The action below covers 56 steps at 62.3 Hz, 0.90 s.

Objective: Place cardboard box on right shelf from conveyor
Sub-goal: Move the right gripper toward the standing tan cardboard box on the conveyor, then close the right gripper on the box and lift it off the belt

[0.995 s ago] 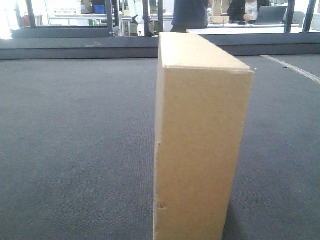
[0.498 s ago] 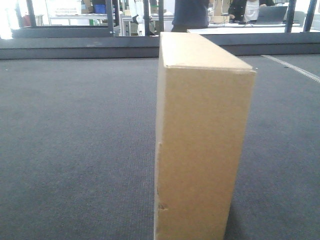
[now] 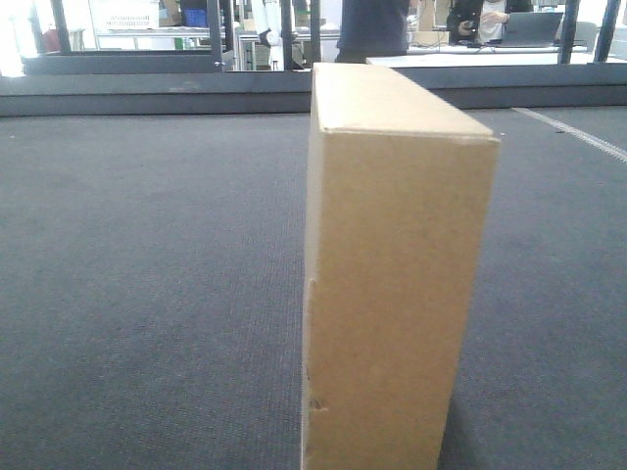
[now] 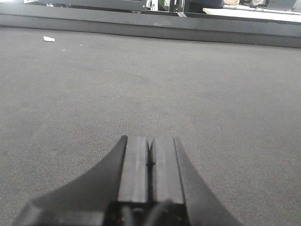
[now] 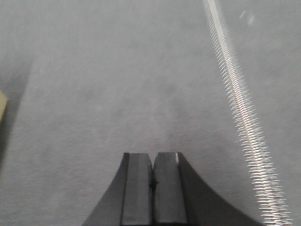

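the left hand (image 4: 150, 141) has its two dark fingers pressed flat together, with only a thin line between the pads and nothing held. it hangs low over the conveyor (image 4: 211, 94), whose dark grey woven belt stretches out ahead of it. far ahead of this hand the belt ends at a dark rail (image 4: 117, 23). a small white scrap (image 4: 49, 38) lies on the belt well ahead and to the hand's left, near that rail.

the right hand (image 5: 153, 157) is also pressed together and pinches nothing. this view is somewhat blurred. a silvery toothed seam (image 5: 240, 103) crosses the belt to the right of this hand, running from beside it away into the distance. at the far left edge of the same view, ahead of the hand and well apart from it, a sliver of tan shows with a shadow below it. it appears to be a corner of the cardboard box (image 3: 392, 284).

in the front-facing view the box stands upright on the belt, narrow end toward the camera, with small dents low on its left edge. neither hand touches it. beyond the rail a person (image 3: 485, 18) sits at a laptop (image 3: 529, 27).
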Each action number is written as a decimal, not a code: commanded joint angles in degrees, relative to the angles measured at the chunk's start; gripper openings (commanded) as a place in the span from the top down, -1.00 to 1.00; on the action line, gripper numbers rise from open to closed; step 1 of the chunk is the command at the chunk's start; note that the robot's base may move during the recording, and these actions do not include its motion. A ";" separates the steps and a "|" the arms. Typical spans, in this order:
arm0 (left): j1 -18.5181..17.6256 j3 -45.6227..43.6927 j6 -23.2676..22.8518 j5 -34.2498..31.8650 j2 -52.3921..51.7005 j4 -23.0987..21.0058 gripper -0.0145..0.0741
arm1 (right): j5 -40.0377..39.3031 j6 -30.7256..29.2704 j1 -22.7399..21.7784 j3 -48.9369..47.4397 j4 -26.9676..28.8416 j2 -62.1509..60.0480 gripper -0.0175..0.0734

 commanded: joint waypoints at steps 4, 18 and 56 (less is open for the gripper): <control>0.09 0.46 -0.27 -4.89 -0.45 0.07 0.94 | -3.94 -0.95 0.29 -6.44 6.99 7.25 0.51; 0.09 0.46 -0.27 -4.89 -0.45 0.07 0.94 | -1.01 -0.89 8.61 -15.07 6.97 18.37 0.51; 0.09 0.46 -0.27 -4.89 -0.45 0.07 0.94 | 12.03 34.35 31.25 -41.96 -9.73 41.49 -0.77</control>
